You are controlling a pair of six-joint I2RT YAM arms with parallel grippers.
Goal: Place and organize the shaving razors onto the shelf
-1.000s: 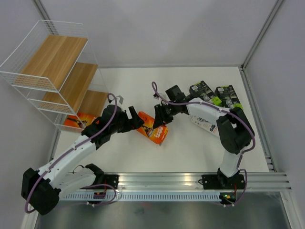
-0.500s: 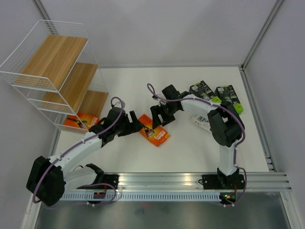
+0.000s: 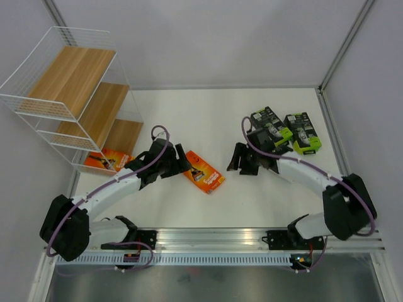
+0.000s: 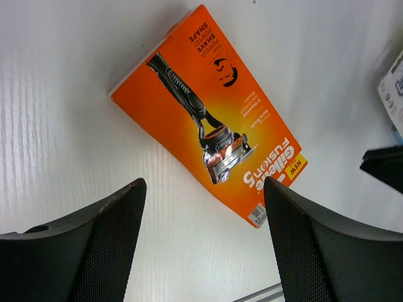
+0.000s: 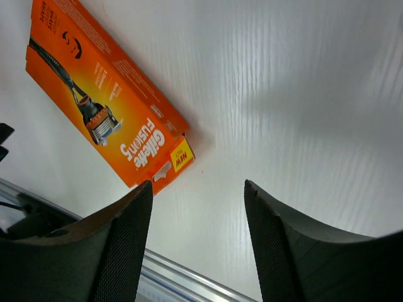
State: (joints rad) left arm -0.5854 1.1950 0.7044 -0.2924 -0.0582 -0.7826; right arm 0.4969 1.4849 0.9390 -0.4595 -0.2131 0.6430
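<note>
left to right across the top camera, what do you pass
shelf → orange pack at its foot → left gripper → second orange pack → right gripper → black pack → other black pack

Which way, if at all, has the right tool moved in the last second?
Yes. The right tool has pulled rightward, away from the orange box and nearer the black-and-green packs.
</note>
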